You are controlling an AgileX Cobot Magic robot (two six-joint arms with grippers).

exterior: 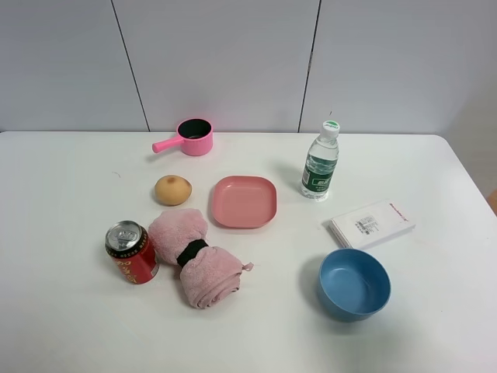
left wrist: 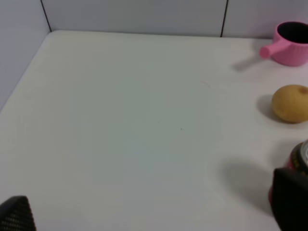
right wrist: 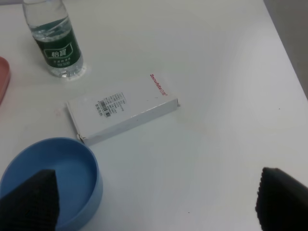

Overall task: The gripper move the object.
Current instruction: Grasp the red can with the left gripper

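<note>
Currently the left gripper [left wrist: 153, 204] is hanging spread wide, the can [left wrist: 299, 159] sitting just outside its jaws; centring it between them before squeezing is looking wise.

Left gripper [left wrist: 154, 214]: jaws spread wide, nothing held. Right gripper [right wrist: 156, 202]: jaws equally wide, also empty, angled downward.

Illum.: bright, even, diffuse from overhead. Shadows soft and short, cast toward the left edge of the table [exterior: 70, 311] (ref. water bottle [exterior: 320, 162], red can [exterior: 133, 263]). Tabletop reads uniform white. Ext. high view sharp. Wrist views softer; left gripper [left wrist: 154, 207] and right gripper [right wrist: 156, 198] tips out of focus.
</note>
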